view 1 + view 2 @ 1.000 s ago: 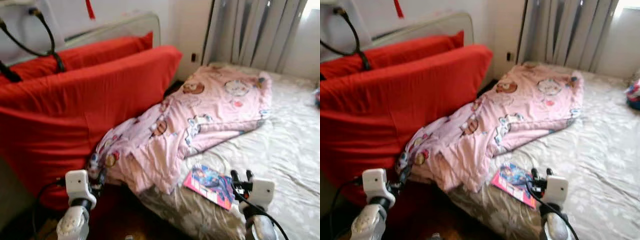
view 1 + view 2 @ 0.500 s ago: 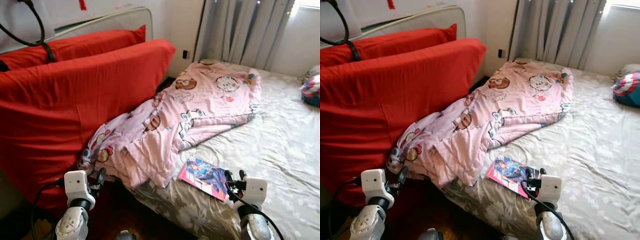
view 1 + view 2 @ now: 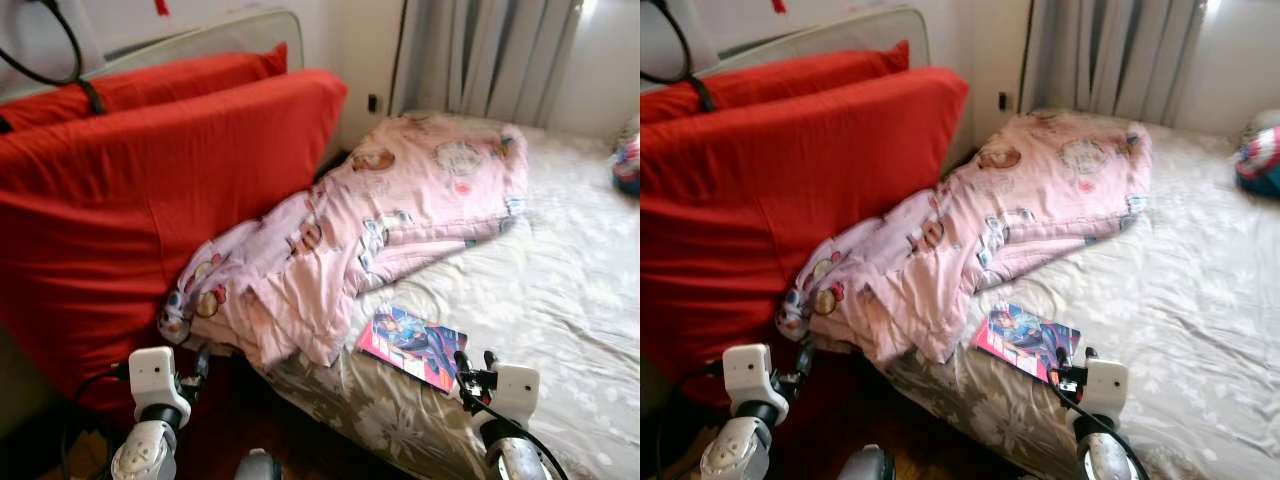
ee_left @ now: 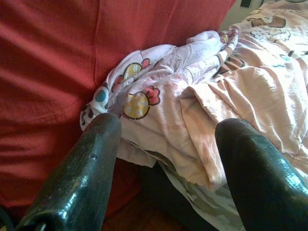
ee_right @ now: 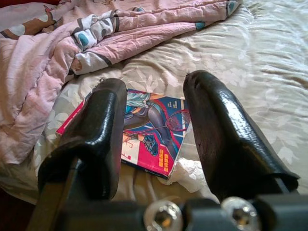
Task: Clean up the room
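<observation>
At the left stand the big red fabric cushions [image 3: 150,190], leaning against the bed's side, and low before them the left gripper [image 4: 166,168] hangs with its two black fingers spread and empty, aimed at the rumpled pink cartoon-print quilt [image 3: 380,230] that spills off the mattress edge. Further right, on the pale flower-patterned bedsheet [image 3: 560,290], lies the thin glossy comic book with the pink-and-blue cover [image 3: 412,346], flat, near the bed's front edge and just clear of the quilt's hem. The right gripper [image 5: 154,139] hovers just short of it, fingers wide apart, nothing held; a crumpled white tissue [image 5: 190,173] sits against the book's near corner.

The step in hand looks to be picking up the book. To do it well, bring the right gripper down over the near free edge — one finger under, one over — avoiding the tissue and the sheet's folds.

Against a second ago, the head view has shifted rightward and down a little; the book and quilt lie as before — both grippers stay open.
</observation>
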{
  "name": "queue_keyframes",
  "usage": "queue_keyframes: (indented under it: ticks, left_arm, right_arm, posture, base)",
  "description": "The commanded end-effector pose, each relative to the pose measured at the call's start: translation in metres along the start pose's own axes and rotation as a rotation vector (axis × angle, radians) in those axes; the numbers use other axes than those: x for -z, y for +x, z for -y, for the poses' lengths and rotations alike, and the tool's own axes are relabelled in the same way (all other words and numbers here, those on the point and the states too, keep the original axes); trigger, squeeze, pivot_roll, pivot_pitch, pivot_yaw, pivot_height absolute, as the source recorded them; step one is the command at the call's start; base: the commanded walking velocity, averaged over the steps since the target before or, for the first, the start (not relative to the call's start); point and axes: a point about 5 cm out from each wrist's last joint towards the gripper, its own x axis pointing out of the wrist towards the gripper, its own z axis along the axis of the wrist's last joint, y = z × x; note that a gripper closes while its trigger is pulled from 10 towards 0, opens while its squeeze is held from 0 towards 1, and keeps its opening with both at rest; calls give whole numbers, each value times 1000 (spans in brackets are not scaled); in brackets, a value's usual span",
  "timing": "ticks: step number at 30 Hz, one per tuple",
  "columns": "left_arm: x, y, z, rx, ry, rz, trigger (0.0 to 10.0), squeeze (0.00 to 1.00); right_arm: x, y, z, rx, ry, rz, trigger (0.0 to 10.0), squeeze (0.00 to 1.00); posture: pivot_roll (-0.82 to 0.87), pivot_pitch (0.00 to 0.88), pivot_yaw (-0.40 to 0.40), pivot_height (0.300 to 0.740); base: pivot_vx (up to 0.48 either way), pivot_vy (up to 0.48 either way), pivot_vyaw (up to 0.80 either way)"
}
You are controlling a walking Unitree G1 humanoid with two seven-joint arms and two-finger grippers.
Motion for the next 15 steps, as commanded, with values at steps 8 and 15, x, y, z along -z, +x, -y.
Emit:
queue_keyframes:
  ticks: [8, 15]
  left_arm:
    - [-5, 2, -3, 0, 11, 9, 10000, 0]
    - [-4, 0, -2, 3, 12, 4, 10000, 0]
  right_arm:
    - [-2, 4, -4, -11, 7, -2, 10000, 0]
    - [0, 0, -6, -20, 19, 4, 10000, 0]
  posture:
    - [28, 0, 2, 613]
    - [32, 0, 3, 613]
  base:
    - [0, 0, 0]
    - [0, 0, 0]
